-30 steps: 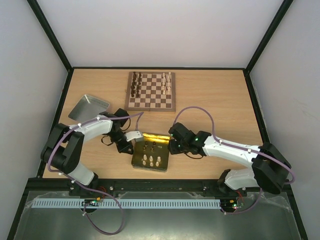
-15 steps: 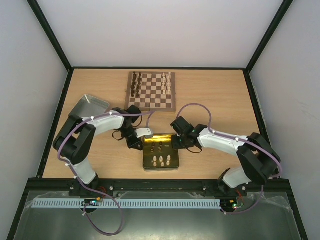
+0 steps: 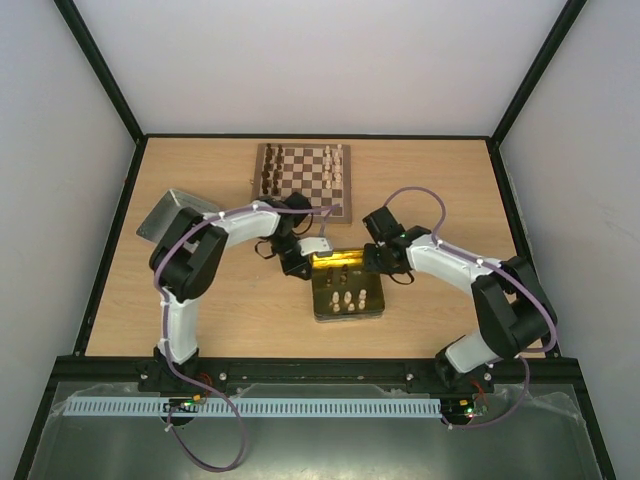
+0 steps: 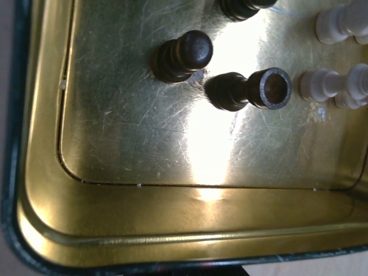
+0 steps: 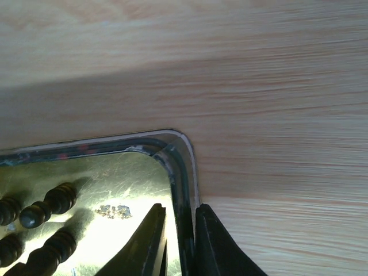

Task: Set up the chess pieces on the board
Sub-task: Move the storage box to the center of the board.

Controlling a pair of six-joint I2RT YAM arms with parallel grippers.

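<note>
The board (image 3: pixel 300 182) lies at the far middle of the table, with dark chess pieces (image 3: pixel 268 176) on its left columns and cream ones (image 3: pixel 331 170) on its right. A gold tin tray (image 3: pixel 322 300) sits in front of it and holds cream pieces (image 3: pixel 348 299) and dark pieces (image 3: pixel 341 270). My left gripper (image 3: pixel 320 247) is shut against the outside of the tray's left rim (image 4: pixel 172 230); its fingers are out of the left wrist view. Beyond that rim lie dark pieces (image 4: pixel 183 54) and cream pieces (image 4: pixel 325 84). My right gripper (image 5: pixel 179 210) is part open over the tray's right wall (image 5: pixel 185 172), one finger on each side.
A silver tin (image 3: pixel 172 213) lies at the left of the table, beside the left arm. Black frame posts and white walls bound the wooden tabletop (image 3: pixel 450 190). Both arms' purple cables loop above the table near the tray.
Both arms and the gold tray between them have moved right and towards the board. The right gripper's fingers have partly closed around the tray's wall.
</note>
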